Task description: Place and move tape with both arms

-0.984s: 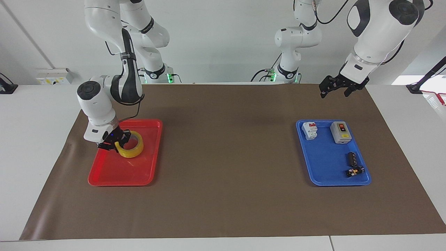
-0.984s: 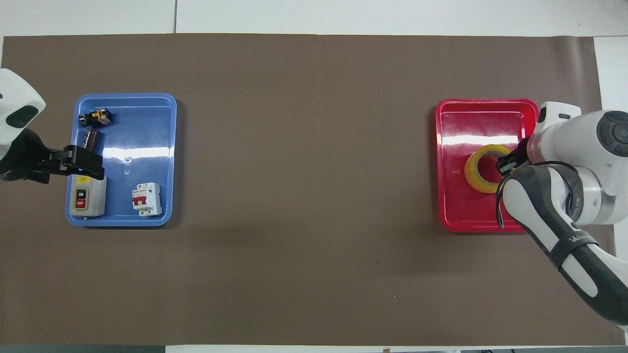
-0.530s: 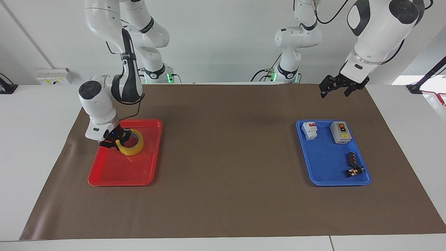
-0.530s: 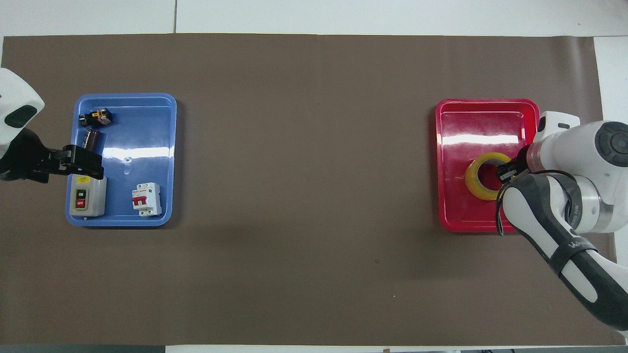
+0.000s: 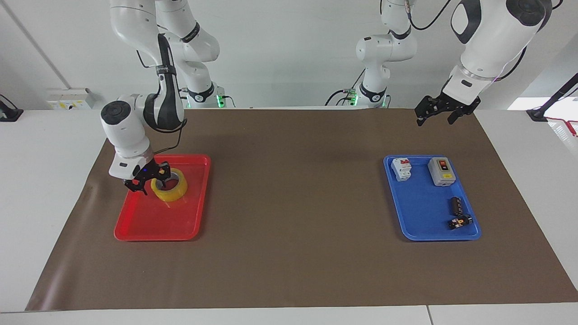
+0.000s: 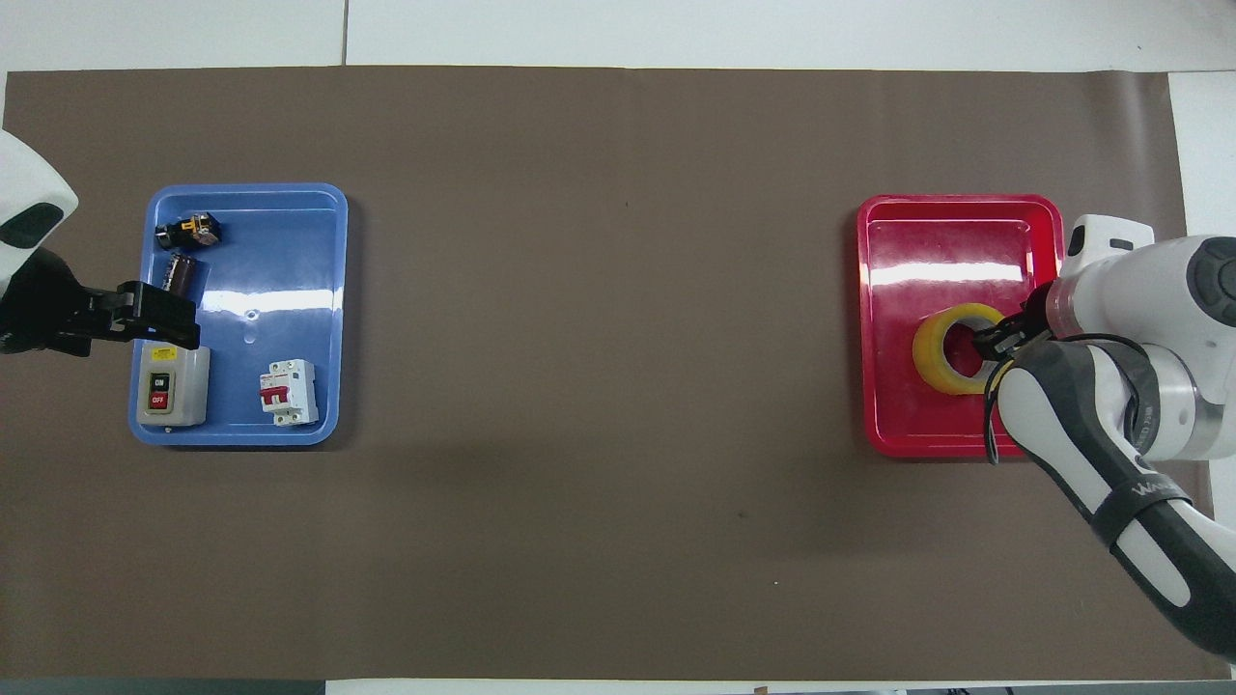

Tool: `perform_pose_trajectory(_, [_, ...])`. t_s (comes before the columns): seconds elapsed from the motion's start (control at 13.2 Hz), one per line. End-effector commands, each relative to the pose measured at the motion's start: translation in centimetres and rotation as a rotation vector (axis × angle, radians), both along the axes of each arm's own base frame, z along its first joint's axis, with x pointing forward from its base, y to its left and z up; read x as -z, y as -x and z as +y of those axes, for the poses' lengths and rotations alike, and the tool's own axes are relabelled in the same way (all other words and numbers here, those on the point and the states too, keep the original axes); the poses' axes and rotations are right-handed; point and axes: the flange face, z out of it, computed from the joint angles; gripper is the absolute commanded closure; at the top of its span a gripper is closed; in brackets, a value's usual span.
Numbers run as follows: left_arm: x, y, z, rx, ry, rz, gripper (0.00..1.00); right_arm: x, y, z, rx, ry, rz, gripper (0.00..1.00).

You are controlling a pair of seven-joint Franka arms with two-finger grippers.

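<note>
Right gripper (image 5: 150, 179): is opening at the tape (image 5: 170, 185), letting go of its wall.
Tape: now in the red tray (image 5: 149, 225).
Left gripper (image 5: 437, 113): waits, spread, unchanged.

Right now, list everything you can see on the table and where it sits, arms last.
Mat: one, brown, covering the table.
Red tray: one, at the right arm's end.
Tape: one roll, yellow, in the red tray.
Blue tray: one, at the left arm's end.
Breaker: one, white with red, in the blue tray.
Switch box: one, grey, beside the breaker.
Small dark parts: two, in the blue tray, farther from the robots.
Right gripper: black, opening at the tape's wall.
Left gripper: black, open, waiting above the mat near the blue tray.
</note>
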Motion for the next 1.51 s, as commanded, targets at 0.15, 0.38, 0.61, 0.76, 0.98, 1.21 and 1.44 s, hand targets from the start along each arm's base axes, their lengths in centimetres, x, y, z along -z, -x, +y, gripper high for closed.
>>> perform_pose_trajectory(0.15, [-0.5,0.2,0.6,-0.01,0.013,-0.014,0.0,-13.3,-1.9,3.8,0.348,0.002,0.024,0.0])
perform_pose_trajectory(0.38, [-0.5,0.2,0.9,-0.015,0.013,-0.014,0.0,-20.8,0.0,4.4,0.465,0.006,0.003,0.0])
perform_pose_trajectory(0.61, [-0.5,0.2,0.9,-0.015,0.013,-0.014,0.0,-29.1,1.3,3.2,0.519,-0.027,0.05,0.0])
perform_pose_trajectory(0.76, [-0.5,0.2,1.0,-0.016,0.013,-0.014,0.0,-31.3,1.9,1.2,0.563,-0.064,0.082,0.0])
perform_pose_trajectory(0.98, [-0.5,0.2,1.0,-0.016,0.013,-0.012,0.0,-29.3,2.7,2.9,0.544,-0.05,0.069,0.0])
perform_pose_trajectory(1.21, [-0.5,0.2,1.0,-0.016,0.013,-0.012,0.0,-29.1,2.8,2.9,0.6,-0.053,0.074,0.0])
perform_pose_trajectory(1.44, [-0.5,0.2,1.0,-0.017,0.013,-0.014,0.0,-29.1,2.8,2.6,0.61,-0.048,0.069,0.0])
